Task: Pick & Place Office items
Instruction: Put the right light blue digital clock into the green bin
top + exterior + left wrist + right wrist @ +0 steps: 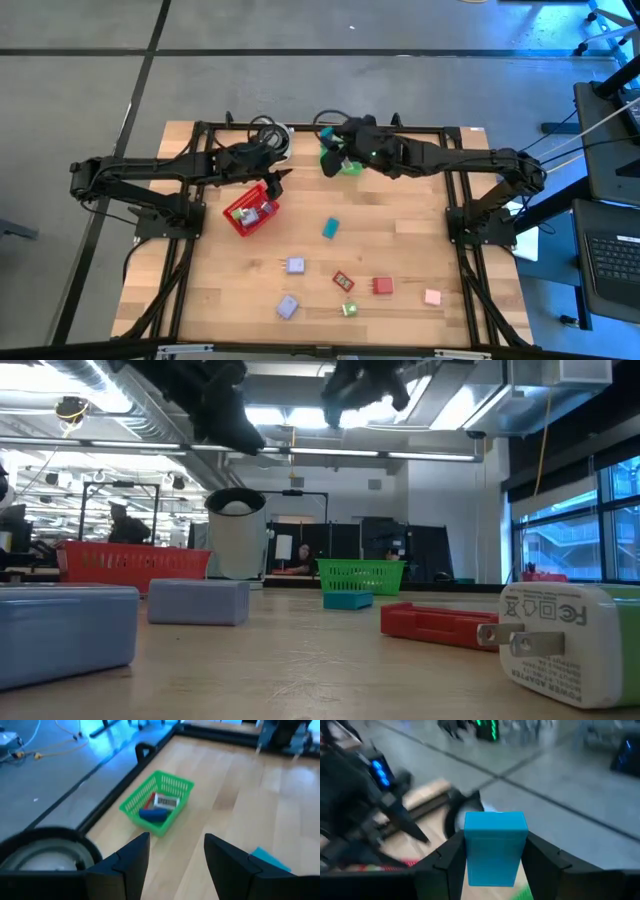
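My right gripper (pixel 330 160) hangs high over the far middle of the table, by the green basket (pixel 350 167), shut on a blue block (pixel 495 845). The green basket (pixel 157 802) holds a blue, a white and a red item. My left gripper (pixel 175 865) stands open with nothing between its fingers, above the far edge of the red mesh basket (pixel 252 211). A teal block (pixel 331 229), two lavender blocks (pixel 296 265) (pixel 288 307), two red pieces (pixel 343 281) (pixel 382 286), a pink one (pixel 432 297) and a green one (pixel 349 309) lie flat on the table. My right gripper pinches the blue block by two opposite sides (pixel 470 870) between its two fingers. The fingers come nearly level from the table's right. The block juts out past the fingertips and is lifted clear of the table.
A round white thing with a dark rim (pixel 270 135) stands at the far edge, left of the green basket. A white plug adapter (pixel 560 640) lies near the front edge. A black frame (pixel 455 130) rims the table. Bare wood lies between the baskets and the scattered pieces.
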You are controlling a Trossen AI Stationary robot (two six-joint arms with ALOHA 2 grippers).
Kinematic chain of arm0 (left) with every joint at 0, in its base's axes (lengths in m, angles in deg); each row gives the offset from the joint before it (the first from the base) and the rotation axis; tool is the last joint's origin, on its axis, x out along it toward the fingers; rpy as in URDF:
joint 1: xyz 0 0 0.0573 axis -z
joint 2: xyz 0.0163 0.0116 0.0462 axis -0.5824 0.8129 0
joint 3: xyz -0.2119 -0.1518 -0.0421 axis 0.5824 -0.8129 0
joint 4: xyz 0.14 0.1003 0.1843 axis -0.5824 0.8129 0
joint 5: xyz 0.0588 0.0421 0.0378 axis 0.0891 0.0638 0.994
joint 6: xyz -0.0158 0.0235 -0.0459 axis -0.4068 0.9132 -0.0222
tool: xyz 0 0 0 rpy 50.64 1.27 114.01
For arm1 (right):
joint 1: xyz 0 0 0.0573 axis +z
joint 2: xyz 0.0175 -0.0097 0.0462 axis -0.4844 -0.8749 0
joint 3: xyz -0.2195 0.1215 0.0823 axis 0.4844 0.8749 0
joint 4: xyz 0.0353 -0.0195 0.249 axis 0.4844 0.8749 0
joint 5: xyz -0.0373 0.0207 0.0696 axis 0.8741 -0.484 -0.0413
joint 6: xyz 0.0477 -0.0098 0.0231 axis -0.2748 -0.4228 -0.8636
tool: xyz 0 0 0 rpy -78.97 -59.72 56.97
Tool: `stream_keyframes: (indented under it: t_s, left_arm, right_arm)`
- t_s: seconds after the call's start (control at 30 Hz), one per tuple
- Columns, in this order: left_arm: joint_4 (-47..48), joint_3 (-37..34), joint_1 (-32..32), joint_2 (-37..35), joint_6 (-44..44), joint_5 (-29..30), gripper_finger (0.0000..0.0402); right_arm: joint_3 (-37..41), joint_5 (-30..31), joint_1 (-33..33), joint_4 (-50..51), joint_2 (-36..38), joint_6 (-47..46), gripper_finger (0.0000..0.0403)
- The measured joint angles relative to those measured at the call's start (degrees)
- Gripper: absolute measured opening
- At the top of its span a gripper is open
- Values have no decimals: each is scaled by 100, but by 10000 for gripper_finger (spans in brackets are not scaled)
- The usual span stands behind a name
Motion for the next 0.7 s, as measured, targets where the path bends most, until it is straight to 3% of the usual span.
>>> stream_keyframes:
  t_s: [0.23, 0.5, 0.7]
  left_arm:
    - [-888, 0, 2, 1, 1, 0, 184]
    - [-1130, 0, 0, 0, 557, 0, 184]
    - [-1134, 0, 2, 0, 643, 0, 184]
  right_arm:
    - [-14, -150, -69, -495, 0, 287, 169]
    - [-12, -150, -391, 149, -6, -156, 168]
    - [-3, 115, -677, 474, -464, -727, 168]
